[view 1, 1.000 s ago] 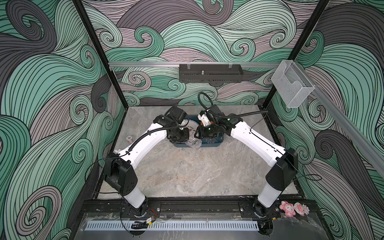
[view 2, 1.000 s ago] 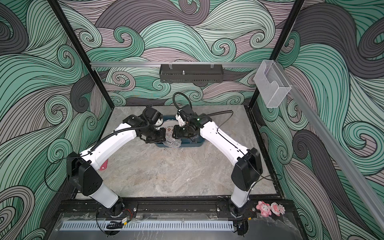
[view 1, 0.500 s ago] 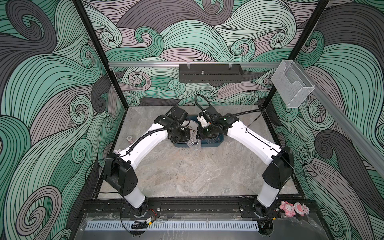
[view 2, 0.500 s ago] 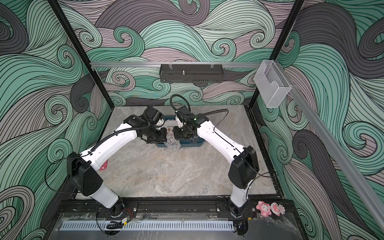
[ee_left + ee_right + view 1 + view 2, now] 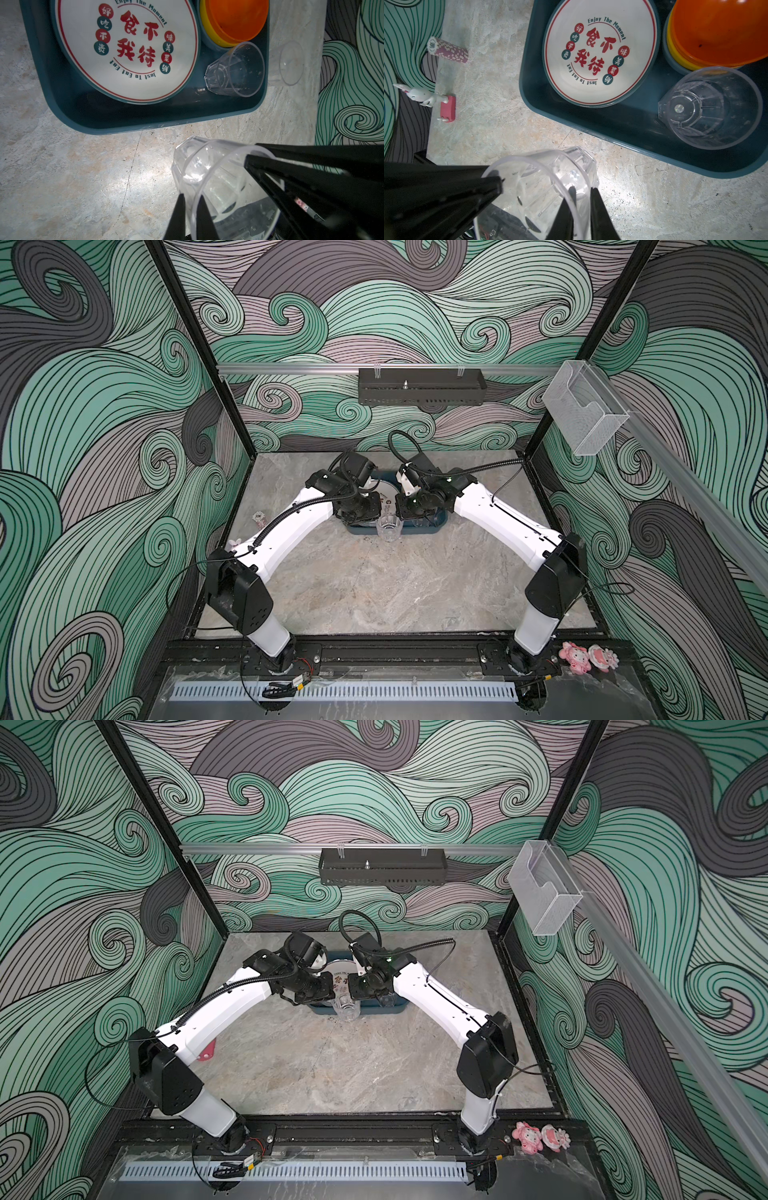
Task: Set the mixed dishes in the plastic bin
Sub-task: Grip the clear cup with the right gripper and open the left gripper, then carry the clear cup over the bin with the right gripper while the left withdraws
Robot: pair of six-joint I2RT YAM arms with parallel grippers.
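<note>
Now the right gripper [image 5: 582,189] joins the left gripper [image 5: 191,196] on the tumbler [image 5: 388,531].
Both pinch its clear ribbed rim beside the smooth teal bin [image 5: 145,124].

The clear ribbed tumbler [image 5: 207,182] pinched between the jaws is seen as glossy transparent plastic — smooth at the lip, faceted at the base. Beyond the jaws, the teal bin [image 5: 83,112] is moulded in satin plastic, the printed plate [image 5: 126,49] is glazed, the orange bowl [image 5: 236,18] shiny. The stone-patterned tabletop [image 5: 62,176] beneath is matt and scuffed.
</note>
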